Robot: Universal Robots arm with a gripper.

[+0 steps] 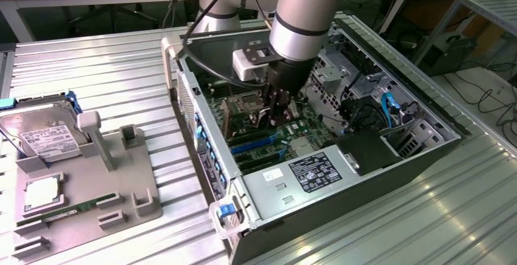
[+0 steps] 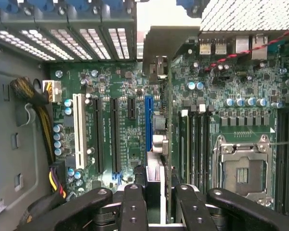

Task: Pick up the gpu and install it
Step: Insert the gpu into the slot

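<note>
Open computer case [image 1: 323,186] lies on its side on a ribbed metal table [image 1: 97,59]; arm reaches down into it. Gripper [image 2: 154,192] is clamped on the gpu [image 2: 156,103], held edge-on over the motherboard [image 2: 130,139], its metal bracket toward the rear slot covers. Judged step: installing, card beside the blue slot [image 2: 148,122], not seated as far as can be told. Seating calls for squaring the card edge along the slot, bracket lined with its opening. Grey parts tray [image 1: 89,180] with a hard drive [image 1: 45,135] sits at the exterior view's left. Lab benches and cables behind.
</note>
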